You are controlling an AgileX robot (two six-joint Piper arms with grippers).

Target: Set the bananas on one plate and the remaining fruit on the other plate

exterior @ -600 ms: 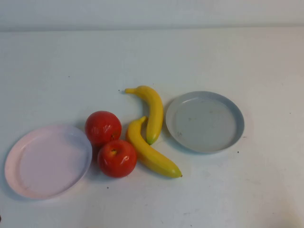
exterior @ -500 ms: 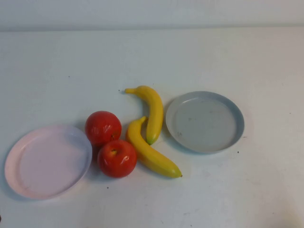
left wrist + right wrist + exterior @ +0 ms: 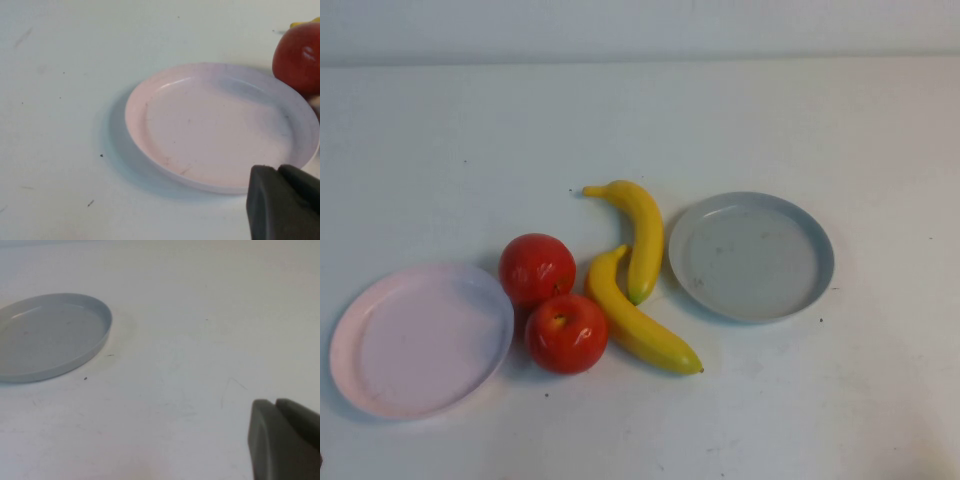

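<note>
Left wrist view: the left gripper (image 3: 277, 170) is being shown with both fingers pressed together, nothing held. The pink plate (image 3: 131, 115) is lying bare just ahead of it, and one apple (image 3: 297, 57) is sitting past the plate's far rim.

Right wrist view: the right gripper (image 3: 275, 402) is being shown closed too, empty, over bare table (image 3: 190, 300). The grey-blue plate (image 3: 50, 340) is lying ahead and off to one side, well apart from it.

High view: neither gripper is being shown; nothing is plated yet.
- Near apple (image 3: 566, 333) is touching the near banana (image 3: 638, 325); far apple (image 3: 536, 268) is touching the near apple.
- Near banana: long axis diagonal, stem end far, toward the apples, tip pointing near, toward the right gripper's side.
- Far banana (image 3: 645, 235): long axis mostly near-to-far, stem far and hooked toward the left gripper's side, tip pointing near, touching or almost touching the near banana.

Risks, judged:
- An apple is likely being nudged and rolled if the near banana is lifted, because of the contact.
- Glossy curved skin may be slipping if gripped off-centre.
- Round apples may be rolling off the shallow plate if released high.
</note>
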